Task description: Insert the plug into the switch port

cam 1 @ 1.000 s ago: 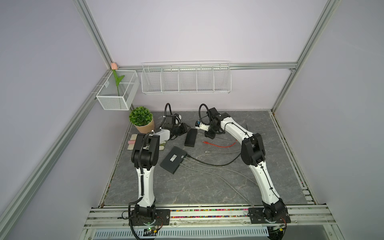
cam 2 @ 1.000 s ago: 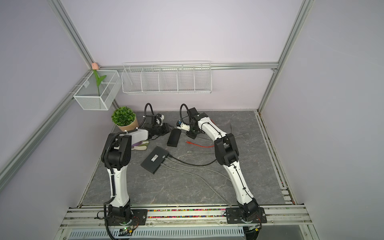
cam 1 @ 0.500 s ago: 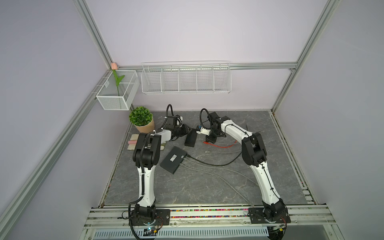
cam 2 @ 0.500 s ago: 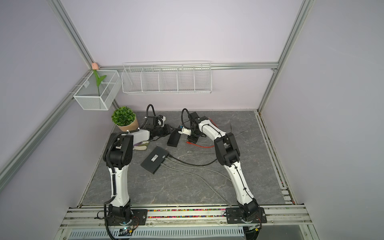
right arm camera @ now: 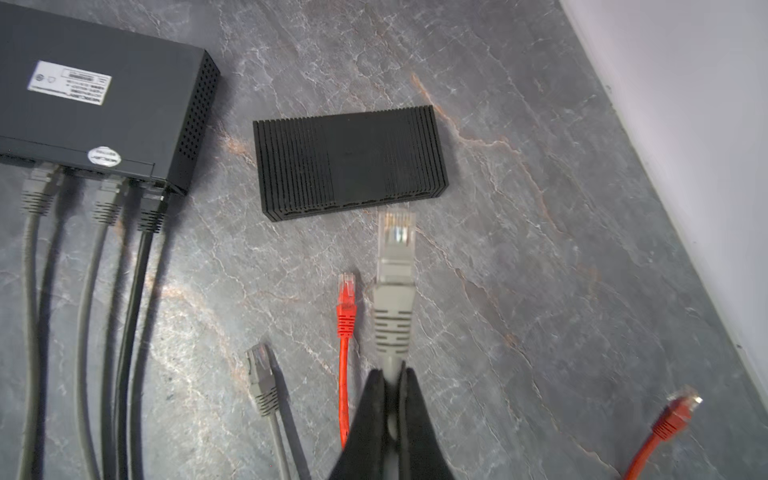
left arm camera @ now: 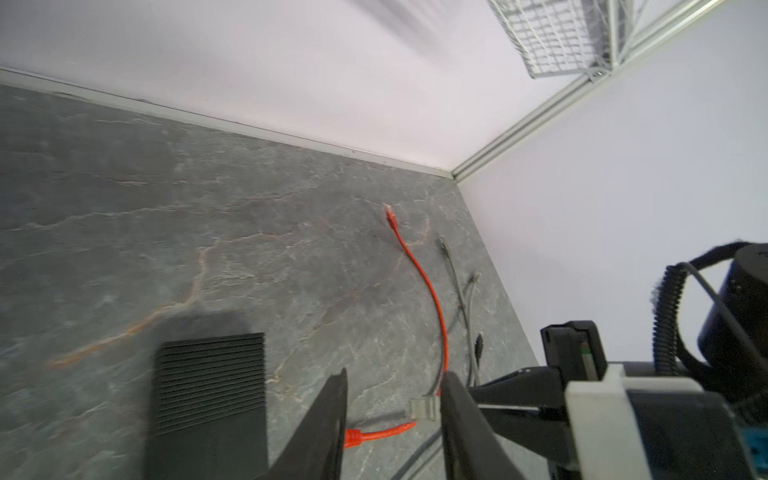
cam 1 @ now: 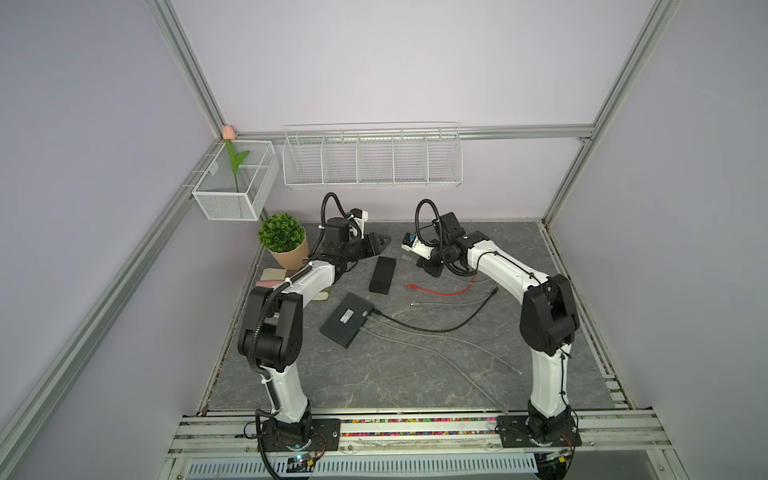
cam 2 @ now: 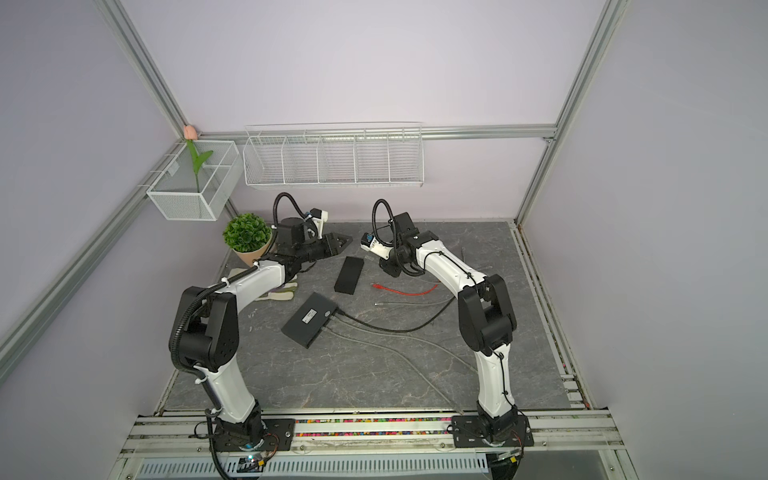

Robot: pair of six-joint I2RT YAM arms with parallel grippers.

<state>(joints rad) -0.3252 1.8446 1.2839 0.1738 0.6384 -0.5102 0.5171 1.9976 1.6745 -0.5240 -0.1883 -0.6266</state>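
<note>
1. Right gripper had its fingers together, clamped on the tail of the grey plug where the boot meets the cord.
2. The plug stuck out well ahead of the fingertips, tip aimed at the port face of the small ribbed switch. It sat just short of that face and looked apart from it.
3. Left gripper had its fingers apart and held nothing. In a top view it hung near the far end of the small switch, not touching it.
4. The bigger switch lay beside the small one with three cords already plugged in.
5. A red plug and a loose grey plug lay on the table just beside the held plug.
6. Ports on the small switch were dark and blurred in the right wrist view, so I could not tell which port the tip lined up with.
7. Risk: the grip sat far back, so the plug could droop or swing on contact and hit the port rim.
8. Risk: the small switch looked light and nothing braced it, so a push could slide it away unless the left gripper held it.
9. Risk: a plug rolled the wrong way up would jam.
10. Risk: a low approach could snag the red plug.
</note>
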